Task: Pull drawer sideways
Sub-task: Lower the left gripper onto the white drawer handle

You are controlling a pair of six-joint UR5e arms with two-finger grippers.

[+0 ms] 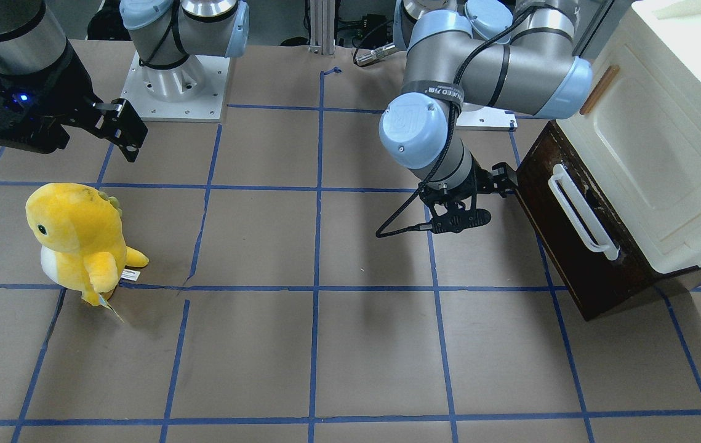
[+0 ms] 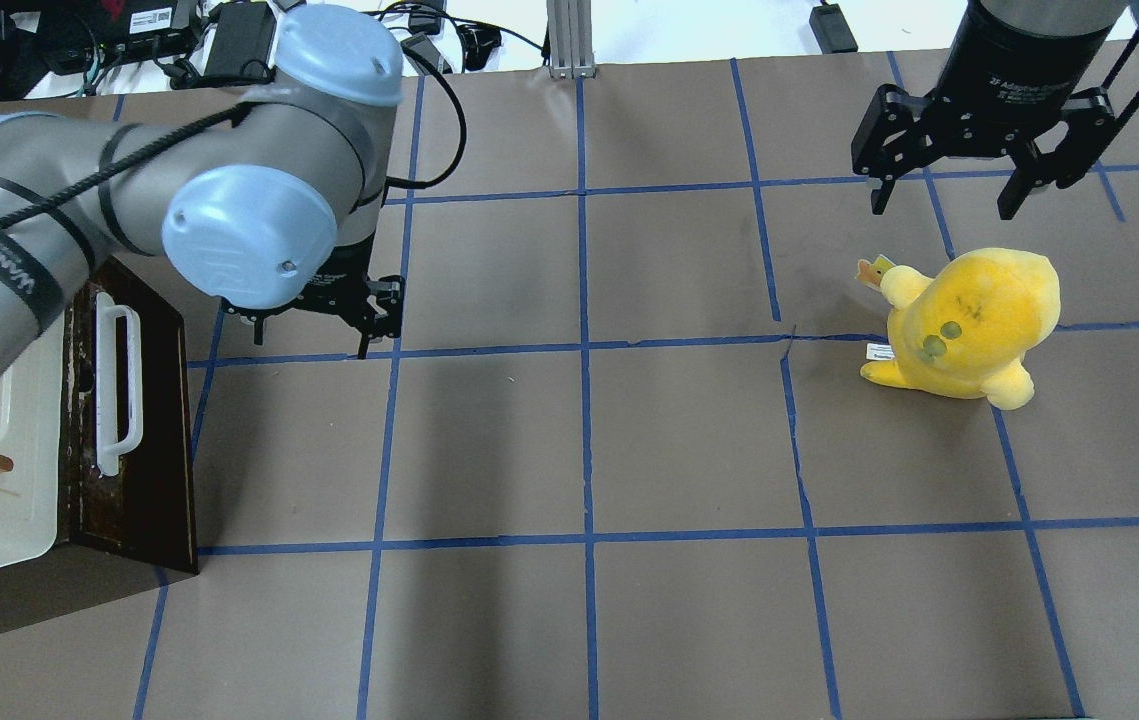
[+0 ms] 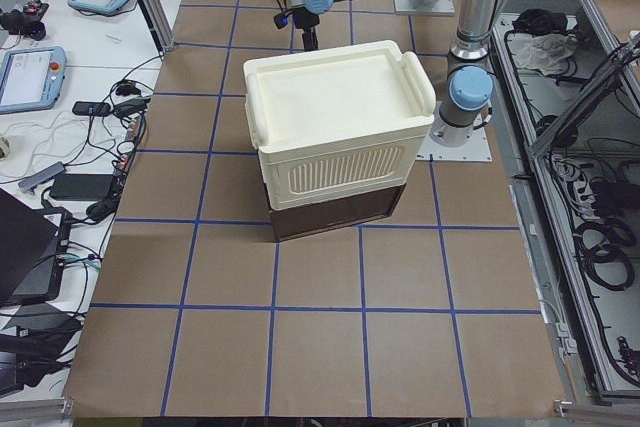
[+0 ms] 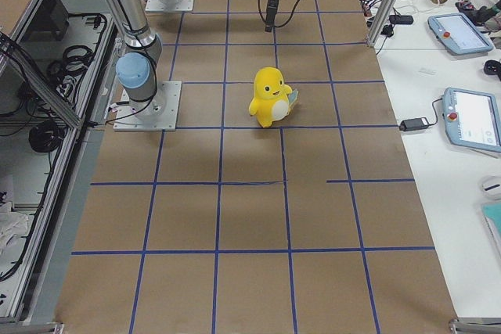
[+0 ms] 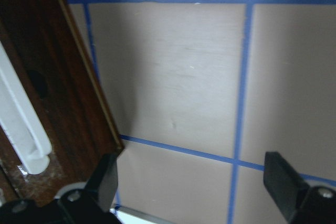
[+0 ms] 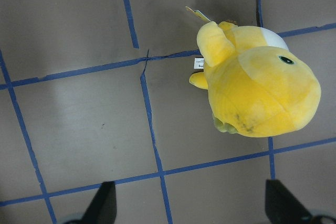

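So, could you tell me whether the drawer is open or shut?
Shut, it seems: the drawer shows only its front, no interior visible.

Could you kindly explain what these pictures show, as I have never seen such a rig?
Two robot arms work at a table covered in brown paper with blue tape lines. Four pictures come from fixed cameras: facing the robot, over its shoulders, and at each table end; two come from wrist cameras. On the table stand a cream cabinet with a dark drawer and white handle, and a yellow plush toy. The left gripper hangs open beside the drawer, the right gripper open near the toy; neither holds anything.
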